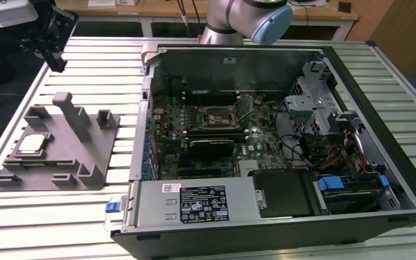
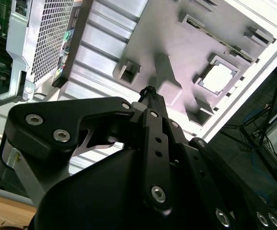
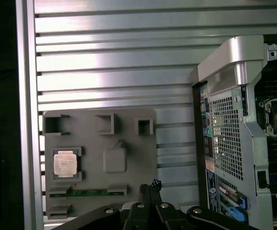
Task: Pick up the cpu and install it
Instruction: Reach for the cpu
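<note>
The cpu point(image 1: 33, 143) is a small square chip with a silvery top, lying flat in a recess of the grey fixture point(image 1: 96, 162) on the exterior view's left. It also shows in both wrist views, cpu point(image 2: 218, 79) and cpu point(image 3: 65, 163). My gripper point(image 1: 58, 66) hangs well above the table beyond the fixture's far end, apart from the cpu. In both wrist views its black fingers point(image 3: 149, 188) lie together, shut, with nothing between them. The black socket point(image 1: 214, 117) sits on the green motherboard inside the open computer case.
The open computer case point(image 1: 352, 179) fills the middle and the exterior view's right of the slatted metal table point(image 1: 85, 59). A tall grey post point(image 1: 69, 115) rises from the fixture next to the cpu. Drive cages and cables crowd the case's right side.
</note>
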Controlling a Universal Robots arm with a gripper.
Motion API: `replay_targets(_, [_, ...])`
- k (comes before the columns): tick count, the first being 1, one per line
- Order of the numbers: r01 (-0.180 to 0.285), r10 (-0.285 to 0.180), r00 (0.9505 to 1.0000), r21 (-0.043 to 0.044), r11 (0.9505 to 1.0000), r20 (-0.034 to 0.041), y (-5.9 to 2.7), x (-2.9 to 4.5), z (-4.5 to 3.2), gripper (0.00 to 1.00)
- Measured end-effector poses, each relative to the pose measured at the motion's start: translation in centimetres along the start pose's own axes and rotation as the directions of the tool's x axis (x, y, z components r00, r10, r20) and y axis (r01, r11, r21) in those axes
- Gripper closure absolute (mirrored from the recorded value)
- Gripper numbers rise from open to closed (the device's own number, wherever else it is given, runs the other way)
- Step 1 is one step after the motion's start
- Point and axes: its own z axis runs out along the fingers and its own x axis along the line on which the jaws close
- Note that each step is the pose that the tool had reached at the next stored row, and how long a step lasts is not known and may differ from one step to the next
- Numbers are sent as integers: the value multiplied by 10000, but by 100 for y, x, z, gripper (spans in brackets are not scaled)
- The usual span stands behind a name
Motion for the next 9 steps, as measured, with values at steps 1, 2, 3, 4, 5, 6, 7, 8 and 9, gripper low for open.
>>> replay_targets(1, [0, 0, 10000, 0, 10000, 0, -1, 10, 0, 89])
replay_targets(2, [0, 0, 10000, 0, 10000, 0, -2, 20, -1, 89])
replay_targets(3, [0, 0, 10000, 0, 10000, 1, -3, 30, -1, 89])
replay_targets(4, [0, 0, 10000, 0, 10000, 1, -4, 40, -1, 89])
replay_targets(5, [1, -1, 10000, 0, 10000, 1, -5, 50, -1, 89])
replay_targets(6, [0, 0, 10000, 0, 10000, 1, -5, 61, -2, 89])
replay_targets(7, [0, 0, 10000, 0, 10000, 1, -7, 71, -2, 89])
replay_targets(8, [0, 0, 10000, -1, 10000, 1, -7, 82, -2, 89])
replay_targets(9, [0, 0, 10000, -1, 10000, 1, -8, 92, -2, 89])
